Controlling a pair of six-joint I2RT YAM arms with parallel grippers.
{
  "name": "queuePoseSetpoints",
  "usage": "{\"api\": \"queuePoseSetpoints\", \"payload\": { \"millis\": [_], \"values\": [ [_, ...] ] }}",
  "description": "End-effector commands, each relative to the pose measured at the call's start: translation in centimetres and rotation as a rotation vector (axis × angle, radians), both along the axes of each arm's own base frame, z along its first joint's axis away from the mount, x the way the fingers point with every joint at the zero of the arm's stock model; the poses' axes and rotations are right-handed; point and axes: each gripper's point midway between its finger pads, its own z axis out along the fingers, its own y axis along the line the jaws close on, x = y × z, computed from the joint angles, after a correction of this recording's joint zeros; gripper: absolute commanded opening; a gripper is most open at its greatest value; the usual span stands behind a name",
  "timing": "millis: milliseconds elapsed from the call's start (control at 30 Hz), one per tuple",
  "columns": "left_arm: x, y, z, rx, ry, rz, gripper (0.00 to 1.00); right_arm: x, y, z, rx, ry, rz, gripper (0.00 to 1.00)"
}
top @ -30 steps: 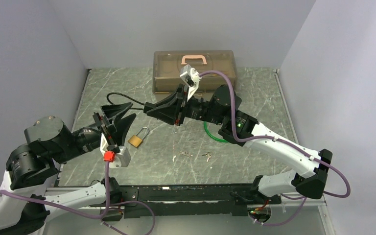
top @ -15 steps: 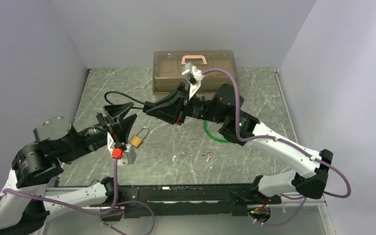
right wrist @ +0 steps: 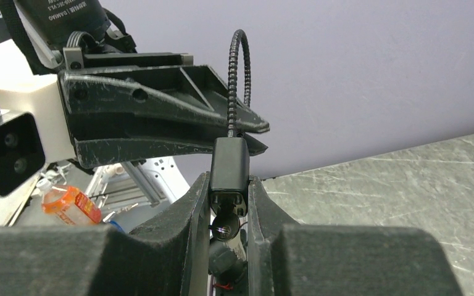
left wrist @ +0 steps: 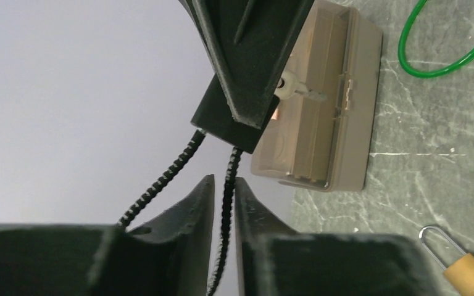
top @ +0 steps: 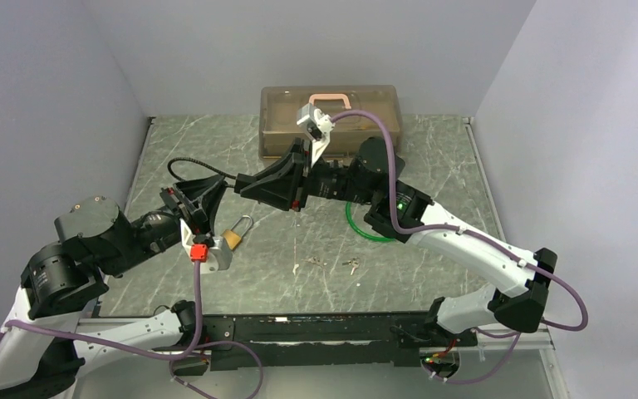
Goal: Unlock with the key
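Your right gripper [right wrist: 228, 188] pinches the lock [right wrist: 228, 161], key [left wrist: 293, 86] in. Your left gripper [left wrist: 223, 182] straddles the cable [left wrist: 166, 174], grip unclear. Turning seems left.

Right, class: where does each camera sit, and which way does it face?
Top external: high behind, looking down on the table; left arm and right arm show.
Left wrist: looks past its fingers at the right gripper holding the cable lock.
Right wrist: looks past its fingers at the left gripper.
Both wrist views show the cable lock.
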Motion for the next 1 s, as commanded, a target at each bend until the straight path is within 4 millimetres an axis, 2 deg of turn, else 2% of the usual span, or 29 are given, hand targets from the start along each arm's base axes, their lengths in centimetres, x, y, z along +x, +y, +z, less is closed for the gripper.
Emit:
{"api": "queuePoseSetpoints", "payload": {
  "millis": [0,67,100,267,333,567,800,967],
  "values": [
    [0.3,0.1,1.9,-0.055,-0.013,0.021,0.14,-1.3,-0.3,3.2,0.056,-0.044,0.040,0.00],
    [0.3,0.3,2.2,-0.065,-0.019,0.025,0.01,-1.3,-0.3,2.9,0.043,-0.037,0.038,0.00],
    [0.3,0.5,2.3,-0.066,-0.024,0.028,0.00,-1.3,-0.4,2.7,0.034,-0.034,0.035,0.00],
    [0.0,1.2,2.6,-0.052,-0.041,0.032,0.00,-1.2,-1.2,0.8,-0.056,-0.041,0.021,0.00],
    [-0.4,1.7,2.5,-0.036,-0.039,0.026,0.00,-0.8,-1.9,-0.6,-0.134,-0.039,0.009,0.00],
    [-1.5,2.6,0.2,0.065,-0.027,-0.003,0.00,0.1,-4.7,-1.7,-0.232,-0.033,0.004,0.00],
    [-1.5,3.0,1.0,0.044,-0.030,0.013,0.00,0.0,-5.6,-2.1,-0.242,-0.036,0.007,0.00],
    [-1.2,3.6,2.3,0.001,-0.046,0.051,0.00,-0.1,-5.7,-3.4,-0.278,-0.016,0.015,0.00]
  ]
}}
